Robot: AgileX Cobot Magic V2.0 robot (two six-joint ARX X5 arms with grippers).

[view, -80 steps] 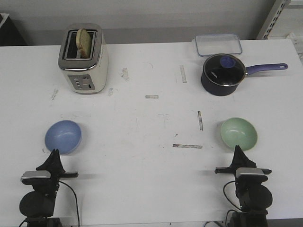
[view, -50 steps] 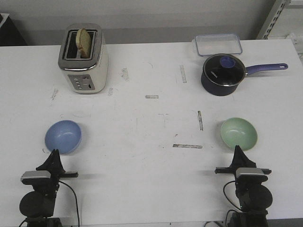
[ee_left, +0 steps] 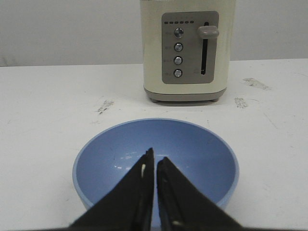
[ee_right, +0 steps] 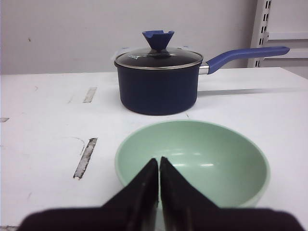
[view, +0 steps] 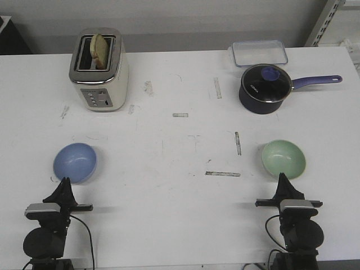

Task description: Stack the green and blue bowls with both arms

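From the front, my left fingers (view: pixel 64 183) sit pressed together, empty, just short of the blue bowl (view: pixel 75 162), which rests upright on the counter (view: pixel 169 185) directly ahead of their tips. My right fingers (view: pixel 283 179) are likewise closed on nothing, with the green bowl (view: pixel 283 158) straight beyond them. Each bowl lies squarely in line with its own arm, well apart from the other, so I judge the layout is meant for one arm to take each bowl before they meet; nothing is stacked yet. Farther past my left fingers stands a toaster (view: pixel 99 70) with a slice of bread in one slot; past my right, a dark saucepan (view: pixel 265 88) with a clear container (view: pixel 259 53) behind it.

In the left wrist view my fingers (ee_left: pixel 155 163) show only a thin slit between them, and their tips overlap the blue bowl's (ee_left: pixel 156 163) near rim, though I can't tell whether they touch it. The toaster's (ee_left: pixel 188 50) panel has four round buttons and a lever; any lettering beside them is too small to read.

In the right wrist view my fingers (ee_right: pixel 159 166) are closed tip to tip in front of the green bowl (ee_right: pixel 192 161), with the saucepan (ee_right: pixel 159 84) beyond. I see no readable brand or label here.
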